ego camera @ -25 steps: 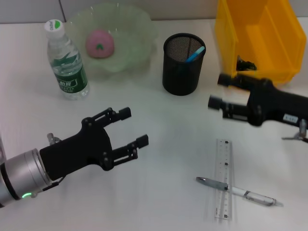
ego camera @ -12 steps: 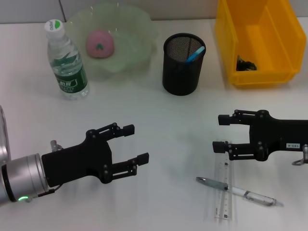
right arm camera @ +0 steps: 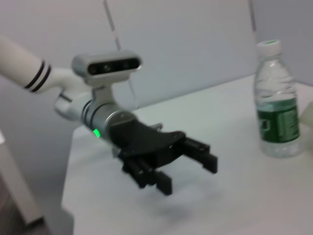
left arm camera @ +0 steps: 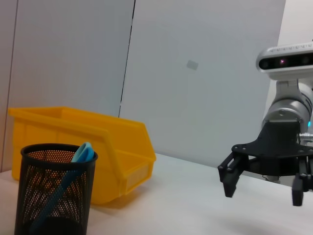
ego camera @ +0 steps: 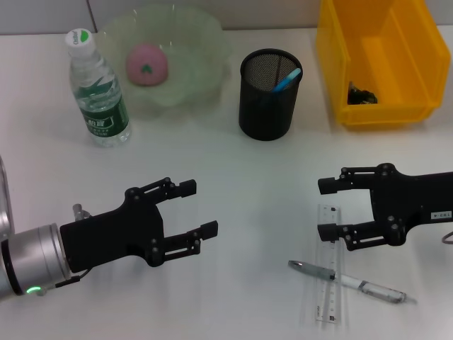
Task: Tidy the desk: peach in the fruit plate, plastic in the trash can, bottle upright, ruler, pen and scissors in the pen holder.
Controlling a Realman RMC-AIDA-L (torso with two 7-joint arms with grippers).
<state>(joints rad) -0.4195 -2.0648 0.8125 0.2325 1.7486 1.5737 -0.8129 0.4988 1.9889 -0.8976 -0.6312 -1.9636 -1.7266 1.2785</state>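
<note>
A clear ruler (ego camera: 330,263) lies flat near the front right, and a silver-and-clear pen (ego camera: 347,280) lies across it. My right gripper (ego camera: 326,209) hangs open well above the ruler's far end. At the front left, my left gripper (ego camera: 197,207) is open and holds nothing. The black mesh pen holder (ego camera: 267,93) has a blue handle (ego camera: 288,78) sticking out of it; I cannot tell whether it is the scissors. The bottle (ego camera: 98,91) stands upright. The pink peach (ego camera: 146,62) lies in the green fruit plate (ego camera: 191,49). Dark plastic (ego camera: 364,94) sits in the yellow trash can (ego camera: 382,42).
The left wrist view shows the pen holder (left arm camera: 53,191), the yellow trash can (left arm camera: 102,142) behind it, and my right gripper (left arm camera: 264,183) farther off. In the right wrist view, my left gripper (right arm camera: 188,166) is open, with the bottle (right arm camera: 276,110) standing beyond it.
My right gripper has come away from the yellow trash can toward the front and now hangs over the ruler's far end. My left gripper has moved slightly down and stays open.
</note>
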